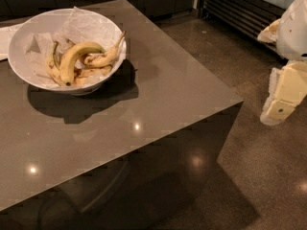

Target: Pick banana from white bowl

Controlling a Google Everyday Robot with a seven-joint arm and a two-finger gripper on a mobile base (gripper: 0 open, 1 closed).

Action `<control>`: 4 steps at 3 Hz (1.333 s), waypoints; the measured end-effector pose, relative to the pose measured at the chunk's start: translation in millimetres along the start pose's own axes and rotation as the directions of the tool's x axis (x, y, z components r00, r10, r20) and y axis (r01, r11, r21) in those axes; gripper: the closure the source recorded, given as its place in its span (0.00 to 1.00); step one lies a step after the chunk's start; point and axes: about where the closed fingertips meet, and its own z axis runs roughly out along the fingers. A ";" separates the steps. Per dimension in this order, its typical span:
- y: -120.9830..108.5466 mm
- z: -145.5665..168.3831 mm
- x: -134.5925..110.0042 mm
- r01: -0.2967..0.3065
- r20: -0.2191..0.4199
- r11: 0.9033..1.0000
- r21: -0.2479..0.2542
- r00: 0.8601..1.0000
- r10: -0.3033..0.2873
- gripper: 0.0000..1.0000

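Note:
The white bowl (29,75) stands at the back left of a grey-brown counter and is lined with crumpled white paper. Several bananas lie in it. The banana (72,59) is the longest one, strongly curved and clean yellow, arching across the middle with its dark tip pointing down toward the front. Smaller brown-spotted bananas (103,59) lie beside and under it, one with its stem sticking up over the right rim. My gripper (283,99), on a white and cream arm, hangs at the far right over the floor, well off the counter and far from the bowl.
The counter (158,99) ends in a corner at the right front, with a drop to the speckled floor (249,166) beyond. A white sheet (5,40) lies at the left edge behind the bowl. Dark cabinets and a slatted appliance base (235,8) line the back.

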 end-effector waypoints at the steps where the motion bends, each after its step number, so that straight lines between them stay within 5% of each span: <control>1: 0.0 0.0 0.0 0.000 0.000 1.000 0.000 1.000 0.000 0.00; 3: -18.1 6.0 -18.6 0.064 -0.002 0.998 -0.013 0.998 -0.064 0.00; 4: -33.1 16.7 -44.0 0.144 0.006 0.989 -0.038 0.990 -0.144 0.00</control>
